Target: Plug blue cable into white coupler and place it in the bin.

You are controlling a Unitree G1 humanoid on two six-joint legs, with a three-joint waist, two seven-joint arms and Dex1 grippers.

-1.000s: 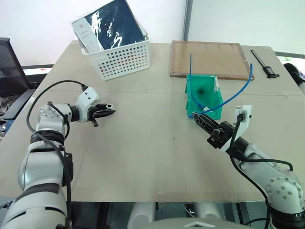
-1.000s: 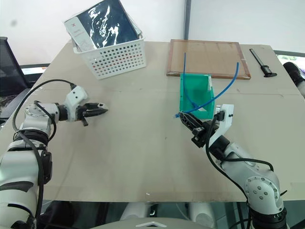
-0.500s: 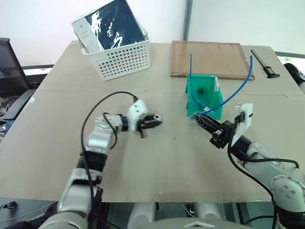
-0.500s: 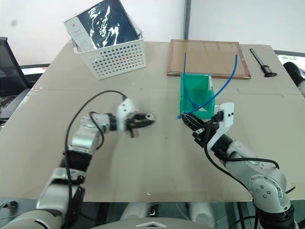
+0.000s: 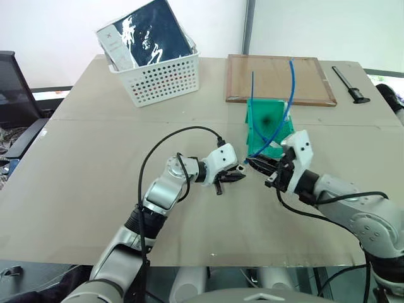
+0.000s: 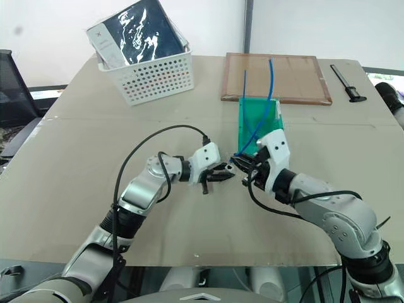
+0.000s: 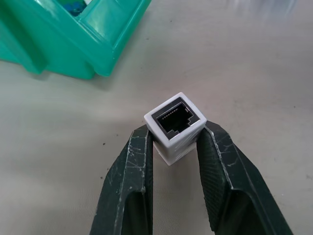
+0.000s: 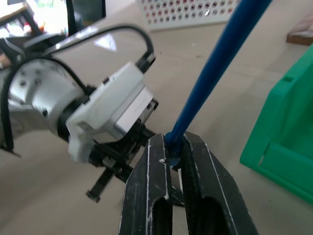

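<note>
Just in front of the bin (image 5: 270, 129), over the table (image 5: 95, 164): left tool (image 7: 174, 147) clamped on the white coupler (image 7: 176, 126), socket out, right tool (image 8: 175, 152) pinching the blue cable (image 8: 215, 68) near its plug, probably lined up for mating.

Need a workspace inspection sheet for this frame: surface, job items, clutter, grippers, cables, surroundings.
Surface: tan table, bare in front.
Job's things: white coupler in left gripper, socket facing out; blue cable in right gripper; green bin upright behind them; plug not yet in coupler.
Clutter: white basket holding dark packet; wooden board; black tool.
Grippers: left gripper shut on coupler; right gripper shut on cable; tips close.
Cables: black arm leads.
Surroundings: black chair, white wall.
</note>
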